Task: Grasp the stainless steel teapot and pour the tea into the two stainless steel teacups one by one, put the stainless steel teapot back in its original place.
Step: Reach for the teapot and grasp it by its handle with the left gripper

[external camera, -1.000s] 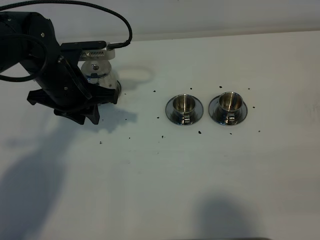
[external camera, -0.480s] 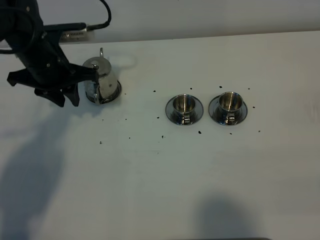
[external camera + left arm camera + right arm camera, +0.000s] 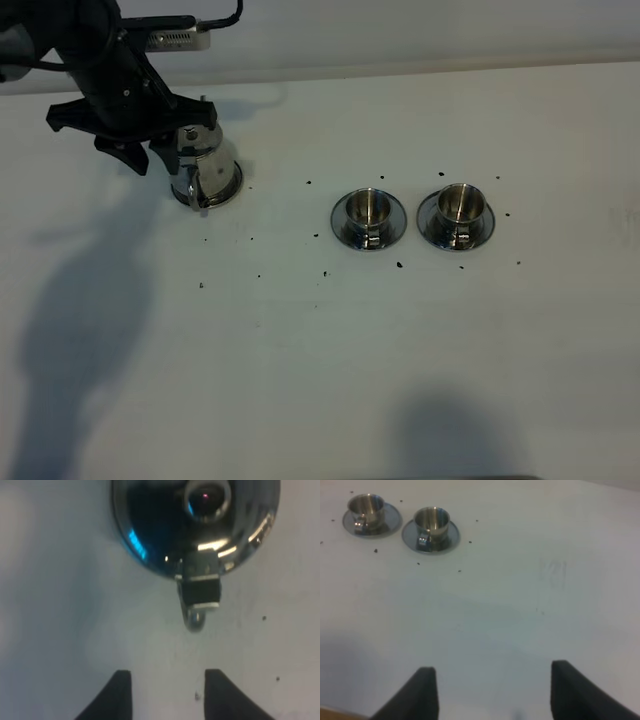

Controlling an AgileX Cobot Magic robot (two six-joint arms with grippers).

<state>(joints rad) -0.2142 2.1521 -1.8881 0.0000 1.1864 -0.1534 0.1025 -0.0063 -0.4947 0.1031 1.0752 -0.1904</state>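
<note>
The stainless steel teapot (image 3: 203, 158) stands upright on its flat saucer (image 3: 230, 184) at the far left of the table. In the left wrist view I look down on the teapot (image 3: 150, 525) with its loop handle (image 3: 199, 592) pointing toward the fingers. My left gripper (image 3: 148, 155) (image 3: 167, 695) is open and empty, just left of the teapot and not touching it. The two stainless steel teacups (image 3: 367, 207) (image 3: 461, 203) stand on their saucers right of centre; the right wrist view shows them too (image 3: 366, 506) (image 3: 431, 519). My right gripper (image 3: 495, 690) is open and empty, far from the cups.
Small dark specks (image 3: 400, 265) lie scattered on the white table (image 3: 330, 370) around the cups and teapot. The table's far edge (image 3: 450, 68) runs behind everything. The left arm's cable (image 3: 225, 15) loops above the teapot.
My left arm pulled back from in front of the teapot to its left, then moved up and closer beside it. The teapot stayed on its saucer. The cups have not moved.
</note>
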